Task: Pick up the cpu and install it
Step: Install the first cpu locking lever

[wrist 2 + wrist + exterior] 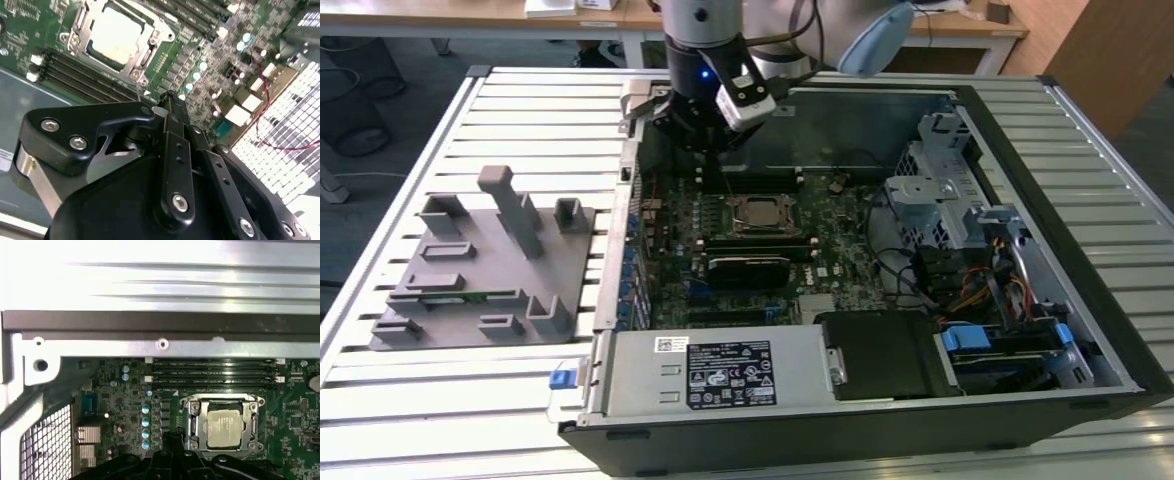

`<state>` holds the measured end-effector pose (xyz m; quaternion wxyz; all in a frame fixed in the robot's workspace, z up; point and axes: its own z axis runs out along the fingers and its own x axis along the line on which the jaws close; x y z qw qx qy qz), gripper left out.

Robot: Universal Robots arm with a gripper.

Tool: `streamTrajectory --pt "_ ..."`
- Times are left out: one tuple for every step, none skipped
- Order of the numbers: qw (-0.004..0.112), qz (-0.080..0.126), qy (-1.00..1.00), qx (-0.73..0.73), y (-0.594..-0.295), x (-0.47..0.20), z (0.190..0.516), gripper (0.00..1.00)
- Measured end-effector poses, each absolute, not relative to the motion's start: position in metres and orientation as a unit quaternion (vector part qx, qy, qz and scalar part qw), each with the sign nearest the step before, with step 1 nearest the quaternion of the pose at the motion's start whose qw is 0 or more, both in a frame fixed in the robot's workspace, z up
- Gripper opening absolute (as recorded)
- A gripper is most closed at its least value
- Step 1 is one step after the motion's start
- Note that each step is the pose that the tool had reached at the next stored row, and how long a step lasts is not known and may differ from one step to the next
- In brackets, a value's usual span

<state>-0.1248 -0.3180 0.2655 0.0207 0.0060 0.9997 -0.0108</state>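
The cpu [758,213] lies flat in the motherboard socket, its silver top showing inside the metal socket frame [192,415]. Both wrist views show the cpu [114,35] [225,427] seated there, with nothing touching it. My gripper [707,160] hangs above the board, a little toward the back wall of the case from the socket. In both wrist views its black fingers meet at the tip of the gripper [169,100] [170,440], which is shut with nothing between them.
The open computer case [1014,130] lies on a slatted metal table. Memory slots [215,372] run between socket and case wall. A drive cage [947,190] and cables stand to the exterior view's right, a power supply [720,370] in front. A grey fixture tray [467,270] sits at the exterior view's left.
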Motion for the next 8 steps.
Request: streamTrajectory --pt "0.021 -0.011 1.000 0.006 -0.317 -0.126 0.265 0.11" --pt "0.021 -0.011 1.000 0.006 -0.315 -0.127 0.264 0.11" --pt "0.021 -0.011 1.000 0.005 -0.314 -0.127 0.263 0.11" --pt "0.021 -0.011 1.000 0.004 -0.313 -0.128 0.262 0.11" --pt "0.021 -0.011 1.000 0.003 -0.312 -0.129 0.261 0.11" --pt "0.021 -0.011 1.000 -0.005 -0.308 -0.130 0.259 0.11" --pt "0.022 -0.011 1.000 -0.006 -0.305 -0.130 0.258 0.11" --pt "0.022 -0.010 1.000 -0.006 -0.303 -0.130 0.258 0.11"
